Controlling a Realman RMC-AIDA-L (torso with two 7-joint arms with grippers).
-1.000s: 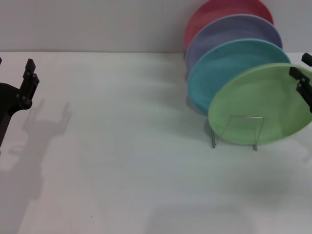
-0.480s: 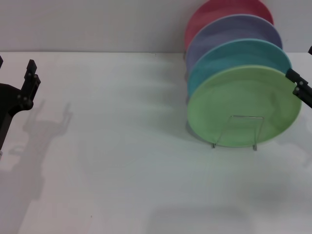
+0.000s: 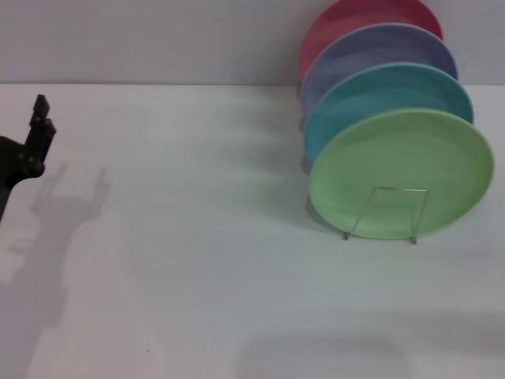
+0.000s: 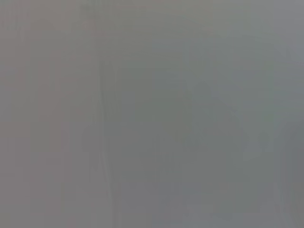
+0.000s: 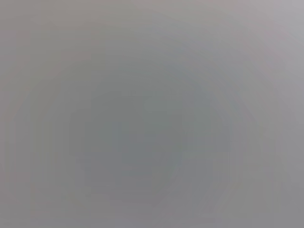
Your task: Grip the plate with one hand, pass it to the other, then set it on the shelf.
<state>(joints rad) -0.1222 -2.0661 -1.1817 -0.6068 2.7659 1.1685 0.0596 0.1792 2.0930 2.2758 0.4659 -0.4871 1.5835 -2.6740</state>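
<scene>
The light-green plate (image 3: 402,166) stands on edge at the front of the wire shelf (image 3: 401,189), at the right of the white table, leaning back against the plates behind it. No gripper touches it. My left gripper (image 3: 36,130) shows only in part at the far left edge of the head view, well away from the plate and holding nothing. My right gripper is out of view. Both wrist views show only plain grey.
Behind the green plate stand a turquoise plate (image 3: 383,91), a lavender plate (image 3: 371,49) and a red plate (image 3: 351,20) in the same row. The white table (image 3: 197,237) stretches from the left gripper to the shelf. A grey wall runs along the back.
The right gripper let go of the green plate's right edge and left the view. The plate settled upright in the shelf. The left gripper drew a little to the left.
</scene>
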